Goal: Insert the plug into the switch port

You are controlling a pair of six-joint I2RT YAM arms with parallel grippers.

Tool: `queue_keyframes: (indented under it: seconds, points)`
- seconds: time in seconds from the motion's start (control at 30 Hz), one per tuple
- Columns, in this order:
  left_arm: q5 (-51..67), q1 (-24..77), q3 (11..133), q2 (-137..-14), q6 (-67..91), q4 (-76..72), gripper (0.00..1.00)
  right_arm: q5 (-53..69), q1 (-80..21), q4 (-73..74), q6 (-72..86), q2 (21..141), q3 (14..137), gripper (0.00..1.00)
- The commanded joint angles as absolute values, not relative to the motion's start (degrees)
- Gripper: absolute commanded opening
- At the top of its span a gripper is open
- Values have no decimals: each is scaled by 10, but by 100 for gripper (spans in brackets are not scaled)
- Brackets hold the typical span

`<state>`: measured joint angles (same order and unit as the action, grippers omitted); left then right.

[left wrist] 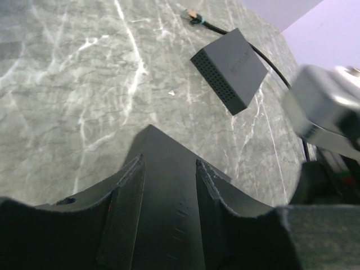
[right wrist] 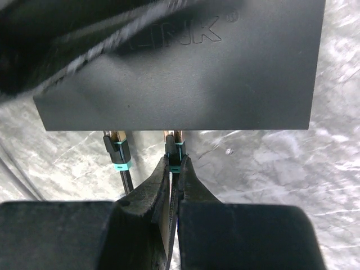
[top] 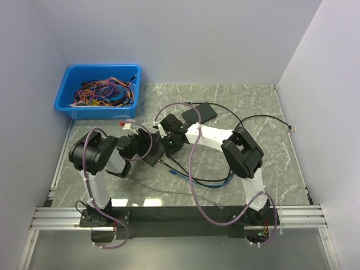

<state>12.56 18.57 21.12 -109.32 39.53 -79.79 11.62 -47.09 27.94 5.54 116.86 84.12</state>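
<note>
In the right wrist view a black switch (right wrist: pixel 185 73) fills the top of the frame, its port edge facing me. My right gripper (right wrist: pixel 175 160) is shut on a plug (right wrist: pixel 176 147) with a teal boot, and the plug tip touches that port edge. A second teal-booted plug (right wrist: pixel 117 149) sits at the same edge to the left. My left gripper (left wrist: pixel 169 163) is closing on the switch (left wrist: pixel 160 146), a dark slab between its fingers. In the top view both grippers, left (top: pixel 149 148) and right (top: pixel 169 144), meet at the table's middle.
A second black switch (left wrist: pixel 228 70) lies flat on the marble table (top: pixel 270 163), also seen from above (top: pixel 199 112). A loose plug (left wrist: pixel 193 16) lies beyond it. A blue bin (top: pixel 98 90) of wires stands at the back left. Black cables (top: pixel 264 118) loop at the right.
</note>
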Motion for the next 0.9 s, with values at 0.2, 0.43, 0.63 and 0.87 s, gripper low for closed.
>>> queue_keyframes:
  seconds: [0.2,0.43,0.63,0.87]
  points:
    - [251,257,168,-1146,441,-671,46,96,-453,-36,46,1165,908,0]
    - [254,257,174,-1154,445,-669,46,112,-447,-47,27,1183,903,0]
    - [251,254,180,-1148,446,-662,47,102,-447,-35,25,1202,880,43]
    - [219,241,180,-1093,447,-604,47,89,-448,-32,17,1165,824,51]
